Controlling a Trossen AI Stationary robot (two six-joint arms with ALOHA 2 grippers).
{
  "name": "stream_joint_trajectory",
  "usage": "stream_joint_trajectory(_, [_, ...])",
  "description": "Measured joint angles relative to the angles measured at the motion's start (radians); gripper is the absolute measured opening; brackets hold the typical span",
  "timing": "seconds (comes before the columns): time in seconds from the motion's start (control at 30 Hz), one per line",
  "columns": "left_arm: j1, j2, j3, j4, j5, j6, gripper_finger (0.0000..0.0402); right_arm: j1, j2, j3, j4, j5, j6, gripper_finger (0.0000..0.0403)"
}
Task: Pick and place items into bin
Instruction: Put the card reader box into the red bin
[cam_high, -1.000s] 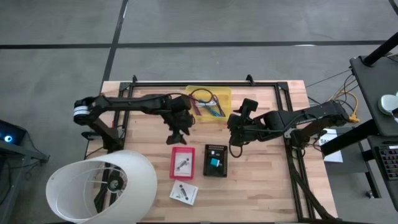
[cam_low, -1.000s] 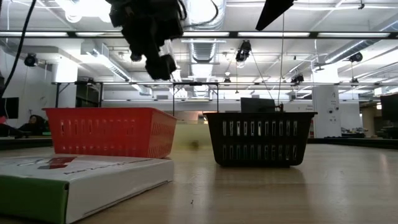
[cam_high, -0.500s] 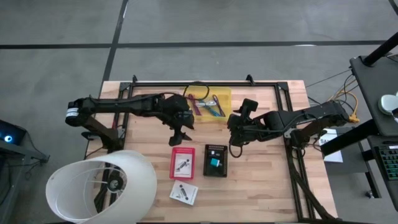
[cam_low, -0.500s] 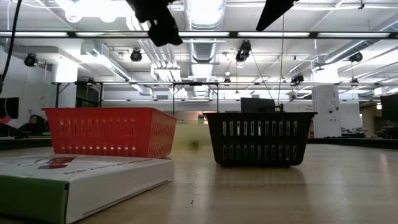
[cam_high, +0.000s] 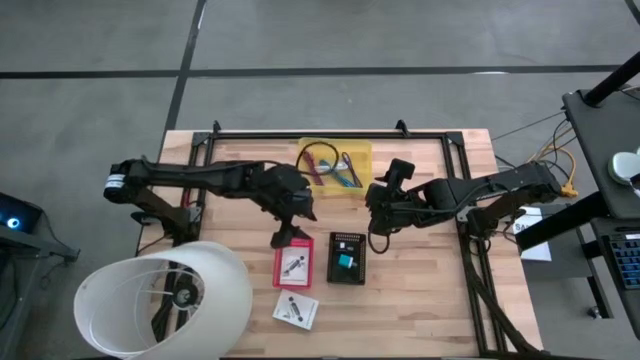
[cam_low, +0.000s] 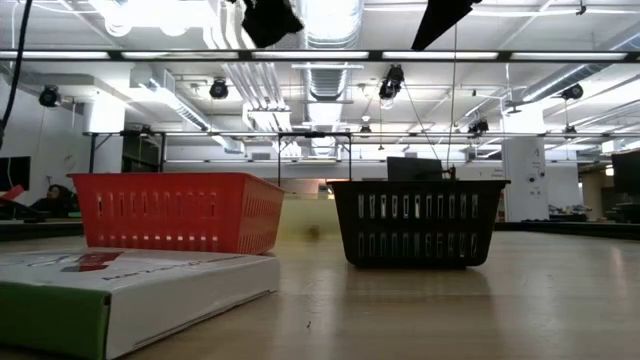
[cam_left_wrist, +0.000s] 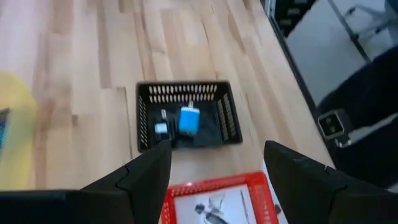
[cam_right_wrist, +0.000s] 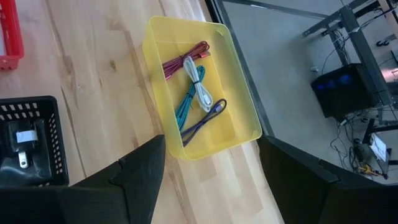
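Observation:
My left gripper (cam_high: 283, 238) (cam_left_wrist: 217, 152) hangs open high over the far end of the red bin (cam_high: 293, 263), nothing between its fingers. In its wrist view the black bin (cam_left_wrist: 186, 115) holds a blue cube (cam_left_wrist: 189, 120), and the red bin (cam_left_wrist: 217, 200) holds a white card with a printed picture. My right gripper (cam_high: 377, 238) (cam_right_wrist: 211, 146) stands open and empty between the black bin (cam_high: 347, 258) and the yellow tray (cam_right_wrist: 202, 87). Red, teal, white and purple cord-like items (cam_right_wrist: 196, 84) lie in that tray. In the low view parts of both grippers show at the top edge.
A white printed card box (cam_high: 296, 310) lies near the front edge, in front of the red bin. A large white lampshade-like thing (cam_high: 165, 300) stands at the table's near left corner. A black frame rail (cam_high: 330, 132) runs along the far and right edges.
My left gripper has risen, almost leaving the low view at its top. It has swung from beside the yellow tray toward the table's near edge, over the red bin's far end, turning as it went. Its fingers stay open. The right arm has kept still.

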Motion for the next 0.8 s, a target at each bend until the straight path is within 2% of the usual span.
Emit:
stream_joint_trajectory(0.27, [0.0,0.0,0.092,0.006,-0.043,-0.003,0.024,0.0,0.0,-0.001,0.001,0.0,0.031,0.0247])
stream_joint_trajectory(0.57, [-0.018,0.014,0.048,-0.003,-0.059,-0.002,0.024,0.001,0.0,-0.002,0.001,0.0,0.071,0.0247])
stream_joint_trajectory(0.67, [-0.031,0.034,0.021,-0.006,-0.015,-0.002,0.024,0.001,0.0,-0.002,0.001,0.0,0.071,0.0247])
stream_joint_trajectory(0.8, [-0.061,0.105,0.004,-0.005,0.094,-0.001,0.024,0.001,0.0,-0.002,0.002,0.0,0.071,0.0247])
